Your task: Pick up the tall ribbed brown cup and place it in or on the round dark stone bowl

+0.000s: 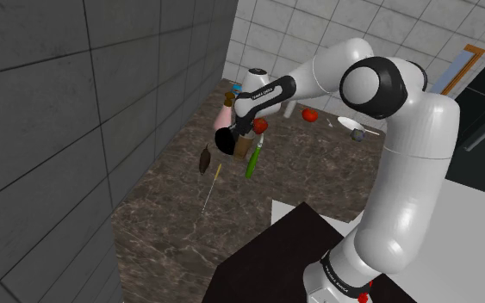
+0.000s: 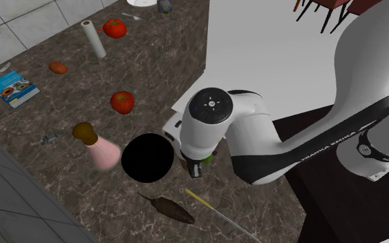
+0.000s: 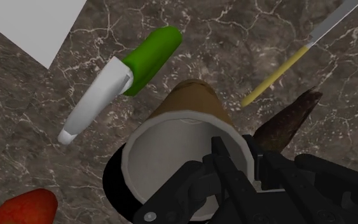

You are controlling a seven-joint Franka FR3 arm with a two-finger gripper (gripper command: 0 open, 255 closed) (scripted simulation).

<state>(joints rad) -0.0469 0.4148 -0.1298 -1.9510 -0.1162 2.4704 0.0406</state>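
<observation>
Okay, dark marbled countertop (image 1: 171,224) first, with the white arm (image 1: 404,146) reaching out over it from the stand. The round black bowl (image 2: 148,157) sits on the counter, a pink flask (image 2: 101,150) just beside it and a tomato (image 2: 122,101) near.

The brown cup (image 3: 193,105) is pale inside. In the wrist view it's clasped at its rim by the gripper (image 3: 234,153), one finger looking inside the mouth and one outside, so closed on the cup wall. The cup stands upright on the counter, with the bowl's black showing under its mouth end. From the second exterior view the hand is at the bowl's edge rather than over its middle.

A green-handled tool (image 3: 147,57) and a yellow stick (image 3: 279,76) lie on the counter close by.

Step, as I judge it: cup just grasped, lift and carry not yet done. Next move calls for lifting the cup clear of the counter and the bowl's rim, then shifting the hand over the bowl's middle, lowering, then opening the fingers. The risk is the cup catching the rim and tipping out.
</observation>
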